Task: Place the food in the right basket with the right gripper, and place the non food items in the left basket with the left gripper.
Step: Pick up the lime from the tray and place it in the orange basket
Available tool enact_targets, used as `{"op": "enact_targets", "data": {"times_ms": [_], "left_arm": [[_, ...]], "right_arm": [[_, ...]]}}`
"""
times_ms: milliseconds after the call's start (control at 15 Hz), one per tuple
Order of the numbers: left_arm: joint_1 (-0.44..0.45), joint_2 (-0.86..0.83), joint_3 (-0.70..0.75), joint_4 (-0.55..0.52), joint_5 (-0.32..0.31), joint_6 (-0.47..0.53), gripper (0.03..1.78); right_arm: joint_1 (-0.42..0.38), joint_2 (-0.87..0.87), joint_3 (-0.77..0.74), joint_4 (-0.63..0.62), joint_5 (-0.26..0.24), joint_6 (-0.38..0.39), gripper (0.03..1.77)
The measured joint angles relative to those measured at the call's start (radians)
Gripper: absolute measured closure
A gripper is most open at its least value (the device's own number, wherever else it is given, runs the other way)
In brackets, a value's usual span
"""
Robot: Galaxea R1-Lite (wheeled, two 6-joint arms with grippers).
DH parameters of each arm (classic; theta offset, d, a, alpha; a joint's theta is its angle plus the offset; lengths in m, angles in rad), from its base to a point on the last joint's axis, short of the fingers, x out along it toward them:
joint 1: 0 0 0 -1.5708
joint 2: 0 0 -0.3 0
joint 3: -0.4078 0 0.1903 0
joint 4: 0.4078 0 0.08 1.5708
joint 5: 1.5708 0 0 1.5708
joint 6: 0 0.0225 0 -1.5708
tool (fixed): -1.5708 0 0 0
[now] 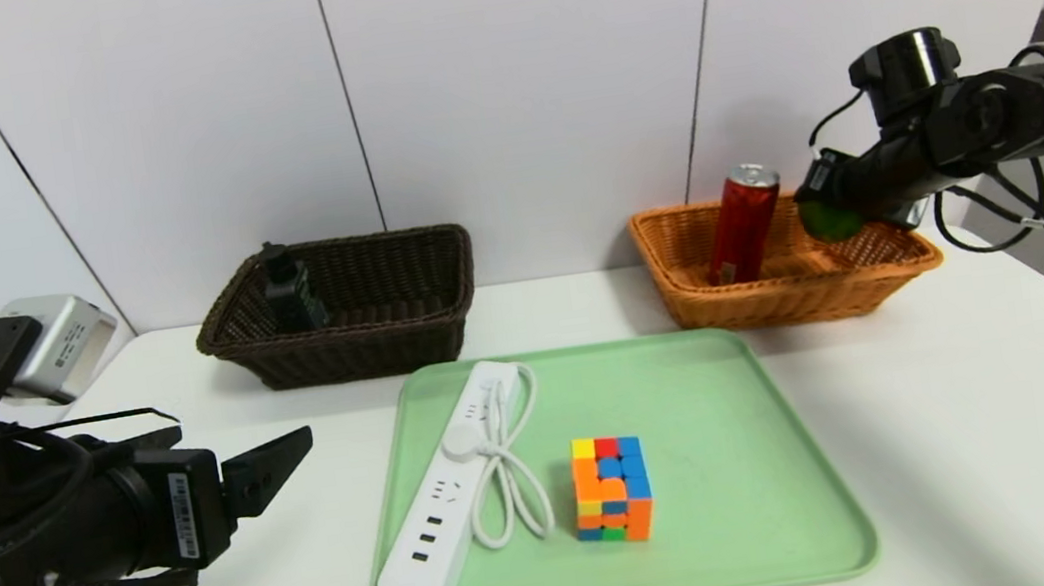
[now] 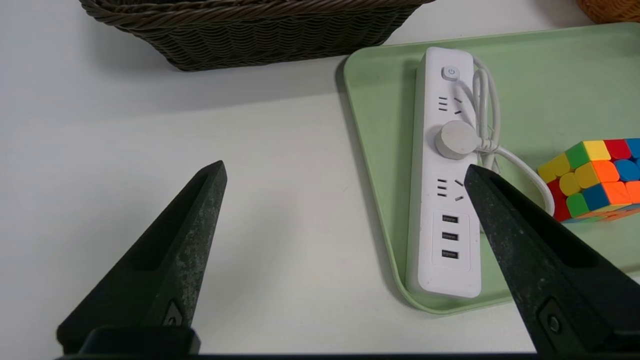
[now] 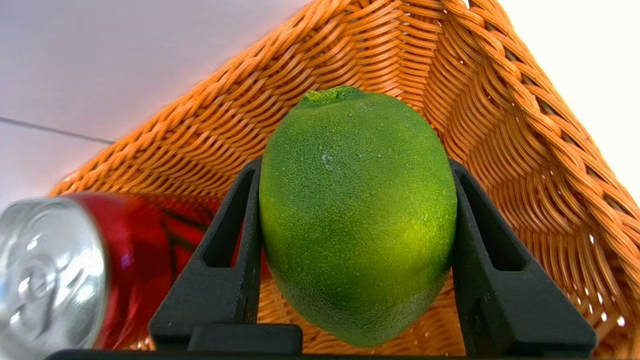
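Right gripper [image 1: 832,210], fingers clamped on the green lime [image 3: 357,215], above the orange basket [image 1: 892,269] at two o'clock; left gripper [image 2: 345,172], at eight o'clock, fingers spread wide, empty.

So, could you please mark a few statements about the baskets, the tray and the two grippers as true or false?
1. The right gripper is shut on a green lime above the orange basket. True.
2. The red can lies on the green tray. False: it leans inside the orange basket.
3. The power strip and the puzzle cube are on the tray. True.
4. The left gripper holds the power strip. False: it is open and holds nothing, beside the tray.
5. The brown basket holds nothing. False: a dark item stands in it.
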Motion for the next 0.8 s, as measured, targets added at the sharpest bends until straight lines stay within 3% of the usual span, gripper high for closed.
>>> {"op": "enact_targets", "data": {"times_ms": [400,667,800], "left_arm": [[0.001,0.001,0.0,0.0,0.0,0.002,0.12],[0.001,0.003,0.001,0.0,0.006,0.002,0.12],[0.001,0.003,0.006,0.002,0.013,0.01,0.12]], "right_arm": [[0.0,0.053,-0.032,0.003,-0.007,0.016,0.79],[-0.001,0.076,-0.039,0.003,-0.014,0.018,0.49],[-0.001,0.086,-0.04,0.002,-0.065,0.023,0.4]]}}
